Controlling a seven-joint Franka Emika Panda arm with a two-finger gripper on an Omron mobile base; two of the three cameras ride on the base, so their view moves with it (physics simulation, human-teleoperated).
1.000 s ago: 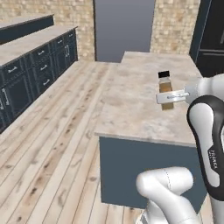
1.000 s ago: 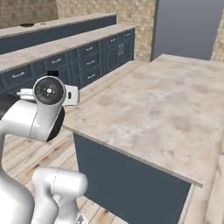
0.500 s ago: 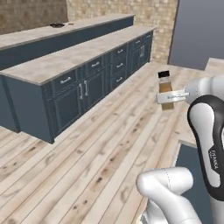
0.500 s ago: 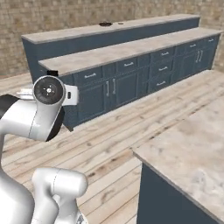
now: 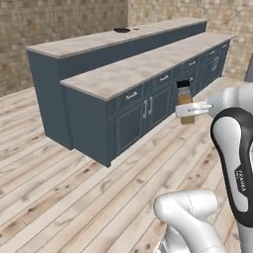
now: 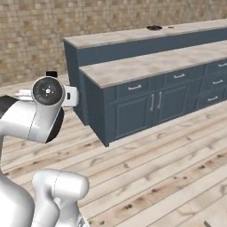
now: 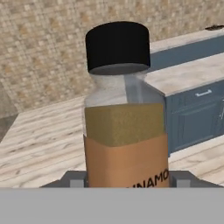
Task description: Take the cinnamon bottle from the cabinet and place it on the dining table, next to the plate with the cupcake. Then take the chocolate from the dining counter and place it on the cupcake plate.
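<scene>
Your gripper (image 5: 190, 109) pinches the cinnamon bottle (image 5: 184, 101), holding it upright in the air above the wooden floor (image 5: 74, 197), well apart from any surface. In the hand view the bottle (image 7: 124, 127) has a black cap, clear shoulders, brown powder and an orange label. A long blue counter (image 5: 148, 64) with a speckled stone top runs beyond the bottle, with a higher ledge behind it carrying a small dark dish (image 5: 121, 30) near its middle.
</scene>
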